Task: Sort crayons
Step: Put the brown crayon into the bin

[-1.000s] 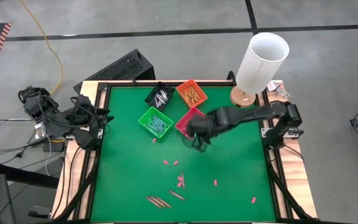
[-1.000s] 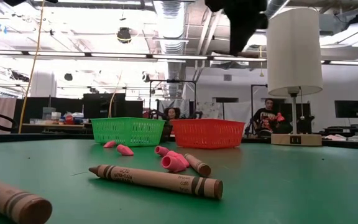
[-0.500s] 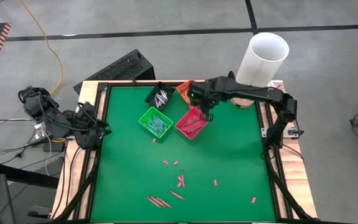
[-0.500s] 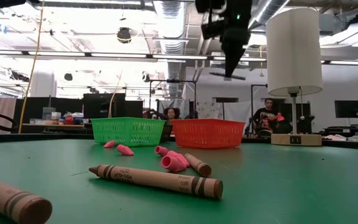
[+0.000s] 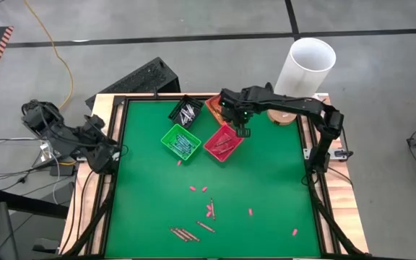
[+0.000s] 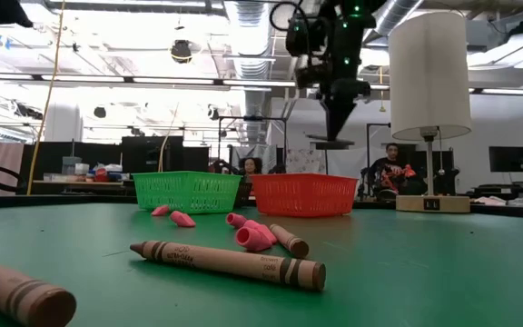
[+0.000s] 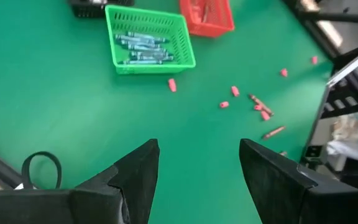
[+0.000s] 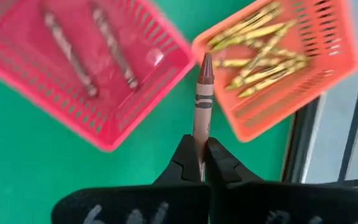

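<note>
- I have the right gripper (image 8: 199, 163) clenched on a brown crayon (image 8: 202, 99), over the red bin (image 5: 223, 143) near the tabletop's far edge.
- My left gripper (image 7: 197, 163) waits off the left edge, jaws released.

Four bins (image 5: 181, 141), one lamp (image 5: 303, 71), two brown crayons in the red bin (image 8: 86, 56), two arms (image 5: 287, 105)

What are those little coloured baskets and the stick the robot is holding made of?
The red basket and orange basket look like moulded plastic: thin slotted lattice walls, slightly glossy. The brown crayon in the right gripper looks like wax in a matte paper wrapper with dark printed bands.
</note>
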`<state>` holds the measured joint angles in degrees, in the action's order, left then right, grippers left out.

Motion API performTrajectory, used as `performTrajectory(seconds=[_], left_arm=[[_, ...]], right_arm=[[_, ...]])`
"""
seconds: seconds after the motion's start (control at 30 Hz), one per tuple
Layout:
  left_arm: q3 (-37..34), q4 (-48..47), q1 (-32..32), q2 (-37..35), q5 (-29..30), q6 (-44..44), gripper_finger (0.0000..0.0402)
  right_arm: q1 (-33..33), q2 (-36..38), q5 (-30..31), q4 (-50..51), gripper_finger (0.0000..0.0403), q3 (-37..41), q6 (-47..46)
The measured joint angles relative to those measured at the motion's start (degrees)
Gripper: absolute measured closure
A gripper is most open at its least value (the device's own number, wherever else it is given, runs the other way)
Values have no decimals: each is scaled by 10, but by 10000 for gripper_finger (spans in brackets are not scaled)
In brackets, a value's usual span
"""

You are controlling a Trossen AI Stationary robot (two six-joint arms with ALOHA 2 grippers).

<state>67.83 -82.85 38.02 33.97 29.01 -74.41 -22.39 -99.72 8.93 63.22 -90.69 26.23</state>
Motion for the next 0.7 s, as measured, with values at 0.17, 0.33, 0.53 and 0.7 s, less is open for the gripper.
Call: performTrajectory(seconds=[0.17, 0.33, 0.53, 0.7], left_arm=[[0, 30, 0, -38, 33, 53, 189], [0, 41, 0, -72, 60, 99, 189], [-23, 43, 0, -117, 62, 94, 189], [-60, 43, 0, -143, 62, 81, 189]], right_arm=[[12, 0, 0, -2, 403, 30, 11], [18, 0, 0, -6, 403, 45, 24], [23, 0, 1, -26, 403, 50, 44], [25, 0, -5, -40, 403, 50, 77]])
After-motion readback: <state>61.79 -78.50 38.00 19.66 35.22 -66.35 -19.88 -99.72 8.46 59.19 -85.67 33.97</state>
